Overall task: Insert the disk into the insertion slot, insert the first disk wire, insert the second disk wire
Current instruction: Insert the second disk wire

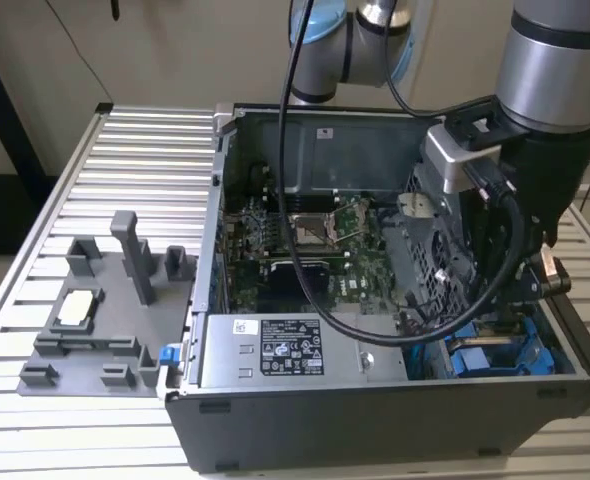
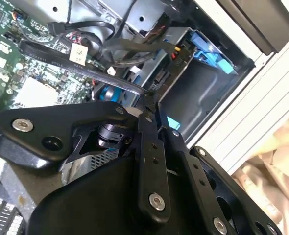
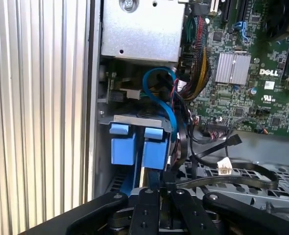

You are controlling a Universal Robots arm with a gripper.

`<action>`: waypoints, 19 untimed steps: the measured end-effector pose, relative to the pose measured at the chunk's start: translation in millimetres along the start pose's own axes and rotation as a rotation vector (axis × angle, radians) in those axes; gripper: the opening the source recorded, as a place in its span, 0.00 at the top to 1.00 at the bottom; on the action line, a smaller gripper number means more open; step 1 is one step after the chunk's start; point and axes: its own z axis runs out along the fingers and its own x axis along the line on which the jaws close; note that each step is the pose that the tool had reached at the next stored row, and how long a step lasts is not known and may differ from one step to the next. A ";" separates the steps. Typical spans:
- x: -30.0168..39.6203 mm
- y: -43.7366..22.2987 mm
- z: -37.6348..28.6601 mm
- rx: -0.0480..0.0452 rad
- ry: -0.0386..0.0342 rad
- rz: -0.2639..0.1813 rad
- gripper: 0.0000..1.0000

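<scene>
In the first wrist view my gripper point(image 3: 160, 186) is shut on the end of a black disk point(image 3: 154, 149) wire. The disk is edge-on, its blue carrier reaching forward into the grey sheet-metal insertion slot point(image 3: 134, 119). Another blue-framed drive point(image 3: 122, 144) sits right beside it. In the second wrist view the gripper point(image 2: 152, 105) points at the slot's dark opening point(image 2: 196, 90), and a bit of blue carrier point(image 2: 173, 122) shows beside the fingers. In the exterior view the blue frames point(image 1: 490, 358) lie in the case's near corner on that view's right. Loose black wires point(image 3: 232, 142) hang nearby.
A looped blue cable point(image 3: 159, 83) and a colourful wire bundle point(image 3: 199, 63) crowd the space above the bay. The motherboard point(image 1: 335, 240) fills the case middle and the power supply point(image 1: 275, 345) lines its front. A grey fixture plate point(image 1: 95, 320) rests on the ribbed table point(image 1: 145, 150).
</scene>
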 end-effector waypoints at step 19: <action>6.6 -9.9 7.0 -0.0092 -0.0461 0.019 0.84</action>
